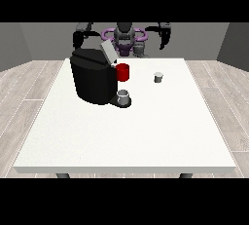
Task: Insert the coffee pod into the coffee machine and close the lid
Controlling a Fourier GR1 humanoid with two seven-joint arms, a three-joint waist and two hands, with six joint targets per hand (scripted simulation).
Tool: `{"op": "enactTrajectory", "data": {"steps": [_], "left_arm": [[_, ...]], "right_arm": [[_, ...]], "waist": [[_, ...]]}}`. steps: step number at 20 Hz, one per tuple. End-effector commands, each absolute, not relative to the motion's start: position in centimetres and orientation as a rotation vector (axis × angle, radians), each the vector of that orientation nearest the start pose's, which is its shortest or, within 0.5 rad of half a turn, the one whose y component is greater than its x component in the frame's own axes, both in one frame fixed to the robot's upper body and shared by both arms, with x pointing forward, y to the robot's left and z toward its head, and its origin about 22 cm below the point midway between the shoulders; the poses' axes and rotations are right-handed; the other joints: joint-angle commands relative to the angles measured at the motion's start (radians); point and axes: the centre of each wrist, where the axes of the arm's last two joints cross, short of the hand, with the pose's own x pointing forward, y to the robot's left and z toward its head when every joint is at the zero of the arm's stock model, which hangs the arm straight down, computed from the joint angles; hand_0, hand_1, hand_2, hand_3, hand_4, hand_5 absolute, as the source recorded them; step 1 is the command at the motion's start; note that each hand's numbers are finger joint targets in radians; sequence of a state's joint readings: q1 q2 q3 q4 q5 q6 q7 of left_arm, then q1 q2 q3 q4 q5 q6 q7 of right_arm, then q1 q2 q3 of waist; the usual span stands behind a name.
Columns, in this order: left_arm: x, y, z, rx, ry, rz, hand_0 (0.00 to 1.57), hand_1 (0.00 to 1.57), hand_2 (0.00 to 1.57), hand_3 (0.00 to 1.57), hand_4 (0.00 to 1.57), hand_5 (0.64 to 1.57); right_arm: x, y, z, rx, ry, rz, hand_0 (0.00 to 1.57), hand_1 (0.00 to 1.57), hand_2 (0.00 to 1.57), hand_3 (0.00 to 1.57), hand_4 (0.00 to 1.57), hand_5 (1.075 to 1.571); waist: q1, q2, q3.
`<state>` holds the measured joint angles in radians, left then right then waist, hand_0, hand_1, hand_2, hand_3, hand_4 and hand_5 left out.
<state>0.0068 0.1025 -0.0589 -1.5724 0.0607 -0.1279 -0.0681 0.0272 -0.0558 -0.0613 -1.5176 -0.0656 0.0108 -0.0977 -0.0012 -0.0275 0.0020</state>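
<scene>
Front view, hand at the view's right [165,36]: raised beside the robot's shoulder, above the tabletop's far edge, holding nothing; finger pose cannot be told.
Hand at the view's left [78,37]: raised behind the coffee machine, holding nothing; finger pose cannot be told.
Coffee pod [158,77]: small, grey, upright on the tabletop [146,131], well right of the machine.
Coffee machine [93,79]: black, left of centre, lid [107,51] tilted open.
Red cup [123,72]: at the machine's right side.
Grey cup [124,97]: on the machine's base.

A black coffee machine [93,80] stands on the white table [126,136], lid [108,52] tilted up; a small grey pod [158,77] sits at its three o'clock (well apart).
</scene>
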Motion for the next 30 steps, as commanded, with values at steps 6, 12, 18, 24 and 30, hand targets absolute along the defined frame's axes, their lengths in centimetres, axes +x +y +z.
{"op": "enactTrajectory", "data": {"steps": [6,12,18,24,30], "left_arm": [[24.2,28.1,0.4,0.039,-1.522,-0.408,0.0,0.0,0.0,0.0,0.45,1.571],[28.0,32.2,2.6,0.323,-1.501,-0.51,0.0,0.0,0.0,0.0,0.0,1.571],[30.0,31.0,1.7,0.436,-1.459,-0.646,0.0,0.0,0.0,0.0,0.0,1.571],[32.2,34.7,1.7,0.53,-1.407,-0.704,0.0,0.0,0.0,0.0,0.0,1.571],[33.9,34.8,1.0,0.53,-1.289,-0.723,0.0,0.0,0.0,0.0,0.0,1.571]], "right_arm": [[24.2,-26.3,-1.4,-0.046,-1.638,-0.082,0.0,0.0,0.0,0.0,0.37,1.571],[24.6,-24.0,-1.0,0.038,-1.729,-0.03,0.0,0.0,0.0,0.0,0.41,1.571],[26.4,-21.8,-0.3,-0.027,-1.737,-0.027,0.0,0.0,0.0,0.0,0.43,1.571],[27.9,-21.6,2.3,0.015,-1.76,0.022,0.0,0.0,0.0,0.0,0.51,1.571],[28.3,-21.3,0.8,0.003,-1.775,0.014,0.0,0.0,0.0,0.0,0.52,1.571]], "waist": [[0.003,0.028,-0.0019],[-0.102,0.13,-0.002],[-0.107,0.19,-0.002],[-0.154,0.263,-0.0027],[-0.158,0.299,-0.0023]]}}
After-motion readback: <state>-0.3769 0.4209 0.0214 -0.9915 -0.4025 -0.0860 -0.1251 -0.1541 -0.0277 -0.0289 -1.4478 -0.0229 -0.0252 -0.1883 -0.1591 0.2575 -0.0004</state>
